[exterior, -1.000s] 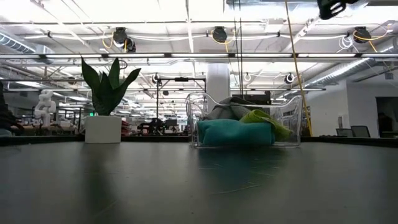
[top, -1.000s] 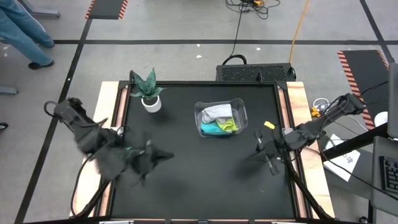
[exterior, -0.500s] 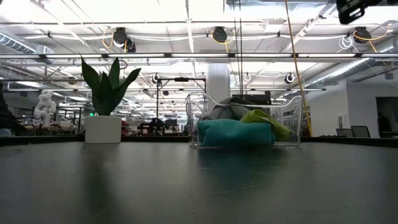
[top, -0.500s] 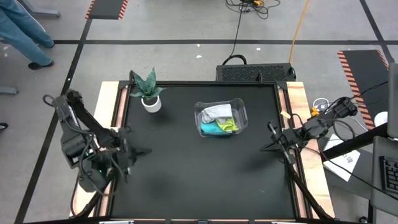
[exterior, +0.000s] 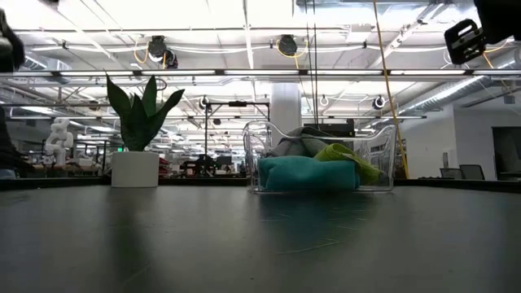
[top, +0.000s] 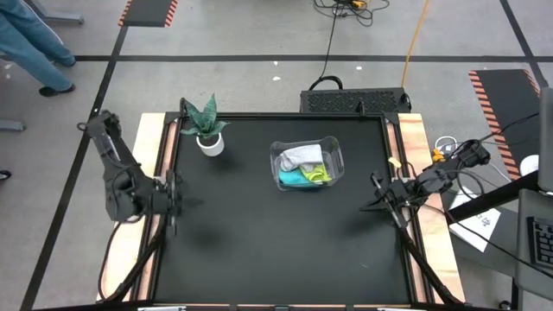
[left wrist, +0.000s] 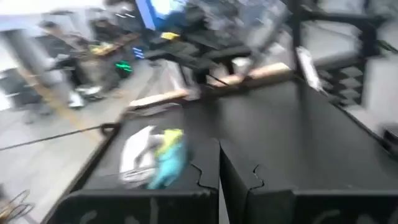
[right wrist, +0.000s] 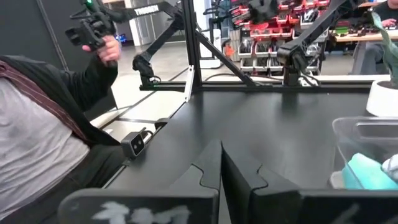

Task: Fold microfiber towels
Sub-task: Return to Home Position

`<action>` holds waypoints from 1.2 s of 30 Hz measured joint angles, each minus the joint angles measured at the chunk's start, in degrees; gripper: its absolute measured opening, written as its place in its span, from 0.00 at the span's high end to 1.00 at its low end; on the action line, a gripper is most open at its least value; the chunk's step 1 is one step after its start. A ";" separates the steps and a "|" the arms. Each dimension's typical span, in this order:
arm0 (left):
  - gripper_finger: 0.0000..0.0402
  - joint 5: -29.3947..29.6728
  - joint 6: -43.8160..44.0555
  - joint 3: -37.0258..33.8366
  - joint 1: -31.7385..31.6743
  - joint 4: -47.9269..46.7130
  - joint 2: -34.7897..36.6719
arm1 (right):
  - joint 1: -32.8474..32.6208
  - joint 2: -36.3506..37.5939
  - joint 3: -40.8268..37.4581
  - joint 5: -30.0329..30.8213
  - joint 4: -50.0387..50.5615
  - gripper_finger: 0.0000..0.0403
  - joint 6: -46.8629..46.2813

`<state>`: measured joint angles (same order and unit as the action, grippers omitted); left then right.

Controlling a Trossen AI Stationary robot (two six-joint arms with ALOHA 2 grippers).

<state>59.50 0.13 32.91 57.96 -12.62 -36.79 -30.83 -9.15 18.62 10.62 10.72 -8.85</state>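
In the clear bin (top: 339,159) on the tabletop's far half: grey towel (top: 301,156), teal towel (top: 292,179) and yellow-green towel (top: 316,173). Left gripper (top: 171,204) is at the left edge, right gripper (top: 378,197) at the right edge, both with fingers together and empty. Homing: retract slowly, lift clear of the edges, avoid the plant (top: 204,121).

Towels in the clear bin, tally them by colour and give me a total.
Grey towel: 1
Teal towel: 1
Yellow-green towel: 1
Total: 3

Potted plant (top: 206,130), clear bin (top: 340,161), black table (top: 285,250)
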 joint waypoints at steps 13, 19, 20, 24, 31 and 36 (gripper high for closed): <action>0.99 -4.98 -11.12 -19.00 -3.07 11.40 25.23 | 0.09 0.15 -7.16 1.25 -4.89 1.00 -1.36; 0.99 -24.04 -19.55 -20.26 -7.66 5.93 29.11 | 1.73 0.15 -9.03 -5.19 -7.00 1.00 1.41; 0.99 -24.67 -19.74 -20.18 -8.89 5.88 29.08 | 2.43 0.15 -9.44 -5.23 -8.19 1.00 1.79; 0.99 -22.86 -17.89 -20.19 -15.43 6.36 29.11 | 6.84 0.15 -10.99 -5.90 -14.35 1.00 3.38; 0.99 -32.95 -16.30 -22.95 -28.75 6.80 29.07 | 18.07 0.13 -14.84 -16.10 -17.33 1.00 0.70; 0.99 -42.51 -15.52 -25.40 -38.68 6.79 29.07 | 26.73 0.16 -17.45 -23.19 -19.77 1.00 -1.87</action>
<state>16.99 -15.39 7.51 19.28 -5.83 -7.73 -4.10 -8.99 1.16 -12.57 -9.05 -10.73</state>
